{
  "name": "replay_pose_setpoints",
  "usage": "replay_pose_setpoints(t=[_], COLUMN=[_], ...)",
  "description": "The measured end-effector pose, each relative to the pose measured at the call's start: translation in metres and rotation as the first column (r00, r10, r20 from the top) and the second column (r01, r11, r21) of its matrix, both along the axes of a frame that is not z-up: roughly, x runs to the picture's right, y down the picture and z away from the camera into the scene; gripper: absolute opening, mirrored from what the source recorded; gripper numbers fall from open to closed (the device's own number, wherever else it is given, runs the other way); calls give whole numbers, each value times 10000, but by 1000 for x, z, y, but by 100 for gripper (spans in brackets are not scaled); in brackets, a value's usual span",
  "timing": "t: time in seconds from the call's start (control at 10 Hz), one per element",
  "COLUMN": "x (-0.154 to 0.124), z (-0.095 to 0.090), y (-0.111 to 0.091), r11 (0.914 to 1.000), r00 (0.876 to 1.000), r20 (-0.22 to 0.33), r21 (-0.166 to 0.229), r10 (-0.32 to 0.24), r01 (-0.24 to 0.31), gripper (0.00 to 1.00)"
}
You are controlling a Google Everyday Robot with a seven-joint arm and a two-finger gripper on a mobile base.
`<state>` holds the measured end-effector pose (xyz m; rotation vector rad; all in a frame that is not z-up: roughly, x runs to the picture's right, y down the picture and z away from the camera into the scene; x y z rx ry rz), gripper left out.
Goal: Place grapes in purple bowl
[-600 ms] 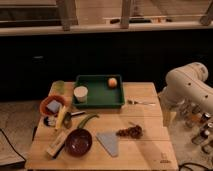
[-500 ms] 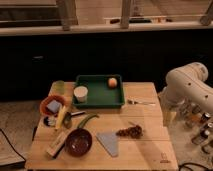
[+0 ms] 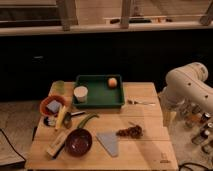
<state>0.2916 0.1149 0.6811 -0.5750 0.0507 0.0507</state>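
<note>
Camera view — jaws wide, empty, by right edge of table (image 3: 147, 116) (grapes (image 3: 130, 132) apart from purple bowl (image 3: 78, 142))

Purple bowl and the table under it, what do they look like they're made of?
Purple bowl: probably glazed ceramic or plastic, glossy inside catching light. Table: light wood, matte, with plank seams. The gripper hangs off the table's right edge, away from the bowl.

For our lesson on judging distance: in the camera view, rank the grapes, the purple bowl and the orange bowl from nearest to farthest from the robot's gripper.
The gripper hangs at the right edge of the table.
1. Grapes: front right, nearest.
2. Purple bowl: front, left of centre.
3. Orange bowl: far left edge, farthest.
</note>
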Motion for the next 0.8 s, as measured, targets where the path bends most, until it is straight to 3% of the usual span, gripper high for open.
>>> replay_pose_setpoints(t=[0.2, 0.8], x=[-2, -1], z=[-2, 1], y=[24, 60], r11=[9994, 9969], r00=[9995, 9980], r20=[-46, -135], r21=[-192, -486], r10=[-305, -623], r01=[304, 616], gripper=[80, 80])
